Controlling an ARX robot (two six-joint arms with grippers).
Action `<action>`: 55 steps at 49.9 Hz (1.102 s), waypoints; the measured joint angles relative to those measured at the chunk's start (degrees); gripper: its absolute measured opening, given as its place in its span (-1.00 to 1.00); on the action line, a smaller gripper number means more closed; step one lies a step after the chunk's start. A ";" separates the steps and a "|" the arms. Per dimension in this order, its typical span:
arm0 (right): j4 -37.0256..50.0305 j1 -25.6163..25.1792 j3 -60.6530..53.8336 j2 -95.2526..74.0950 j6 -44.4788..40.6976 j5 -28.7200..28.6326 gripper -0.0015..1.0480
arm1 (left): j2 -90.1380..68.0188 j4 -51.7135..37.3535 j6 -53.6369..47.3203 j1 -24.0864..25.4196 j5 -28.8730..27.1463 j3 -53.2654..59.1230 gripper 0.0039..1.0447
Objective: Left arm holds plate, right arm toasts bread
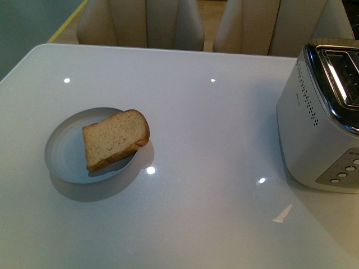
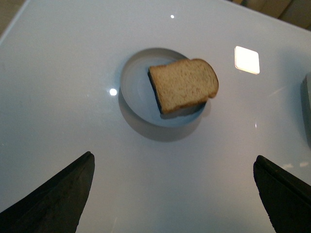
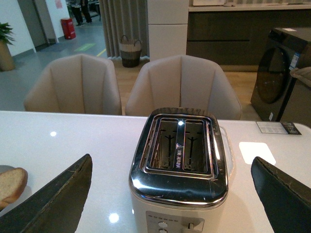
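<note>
— State of the left gripper (image 2: 173,156)?

— Spread wide, dark fingers (image 2: 58,199) far apart, gripping nothing. Held above the table (image 2: 58,73), short of the plate (image 2: 136,82) and clear of it.

— And the right gripper (image 3: 171,158)?

— Likewise splayed wide and empty. Pointed at the toaster (image 3: 179,189), framed between its two fingers, with no contact. Neither arm visible from the front.

— Whereabouts of the bread (image 1: 115,139)?

— On the plate, lying aslant, rounded top resting over the rim on the toaster's side, square end down inside the dish. One slice only, light brown with darker crust. Glimpsed too at the edge of the right wrist view.

— Position of the plate?

— Flat on the glossy white table, toward the robot's left, well apart from the toaster.

— Anything more on the toaster?

— White body with chrome top, standing at the table's right side. Two slots (image 3: 179,150) open upward, nothing in either. Row of buttons (image 1: 345,171) on the near face.

— Beyond the table?

— Two cream chairs (image 3: 182,87) drawn up along the far edge.
</note>
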State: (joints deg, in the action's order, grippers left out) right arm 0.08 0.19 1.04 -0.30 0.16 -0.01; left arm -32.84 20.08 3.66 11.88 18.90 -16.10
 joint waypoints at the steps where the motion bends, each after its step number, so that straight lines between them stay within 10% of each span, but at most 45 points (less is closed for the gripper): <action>1: 0.00 0.00 0.00 0.00 0.00 0.00 0.83 | -1.97 -1.42 0.00 0.42 0.13 -0.24 0.87; 21: 0.00 0.00 0.00 0.00 0.00 0.00 0.83 | -59.69 -43.93 4.07 0.11 -4.61 -14.91 0.87; 55: 0.00 0.00 0.00 0.00 0.00 0.00 0.83 | -95.36 -44.28 6.84 -6.49 -17.88 -33.24 0.87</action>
State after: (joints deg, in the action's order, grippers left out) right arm 0.08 0.19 1.04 -0.30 0.16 -0.01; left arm -128.20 -24.21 10.50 5.39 1.02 -49.34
